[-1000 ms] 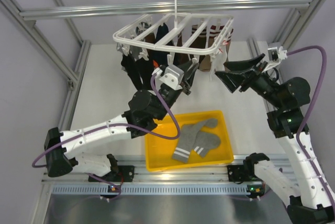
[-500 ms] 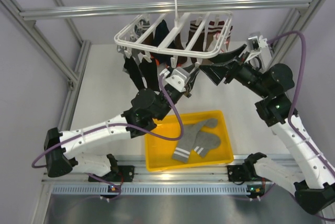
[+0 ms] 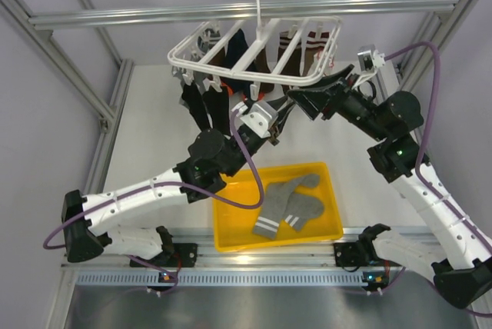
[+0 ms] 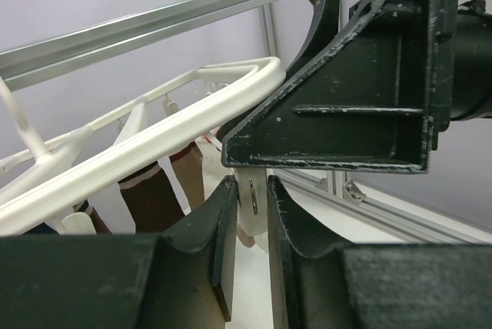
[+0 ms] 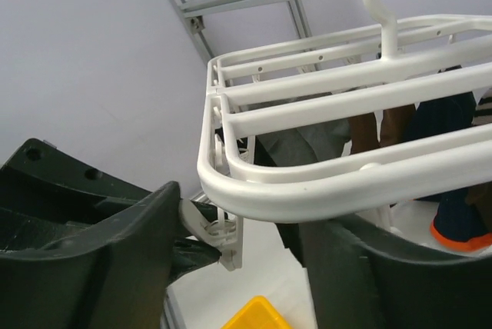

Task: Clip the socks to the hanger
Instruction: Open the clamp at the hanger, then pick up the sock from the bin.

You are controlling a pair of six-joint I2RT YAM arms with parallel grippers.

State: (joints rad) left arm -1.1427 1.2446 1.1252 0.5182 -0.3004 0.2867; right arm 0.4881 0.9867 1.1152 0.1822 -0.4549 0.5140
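Two grey socks (image 3: 288,204) with white stripes lie in the yellow tray (image 3: 224,229). The white hanger (image 3: 254,56) hangs by its hook from the top bar. My left gripper (image 3: 280,114) is under its near rail, shut on a dangling white clip (image 4: 254,225), as the left wrist view (image 4: 251,191) shows. My right gripper (image 3: 306,98) is open, its jaws on either side of the hanger's near rail (image 5: 323,191) in the right wrist view (image 5: 246,214). Its left finger (image 5: 138,229) touches that same clip (image 5: 234,244). The hanger's rail also shows in the left wrist view (image 4: 154,141).
Black and navy socks (image 3: 201,106) and brown striped socks (image 3: 296,44) hang from the hanger's clips. Aluminium frame bars (image 3: 231,12) run overhead and down both sides. The right arm's finger (image 4: 361,75) fills the upper right of the left wrist view.
My right arm has swung left and up to the hanger, so its open jaws now straddle the near rail. The hanger has tipped and shifted slightly. My left gripper has stayed at the clip.
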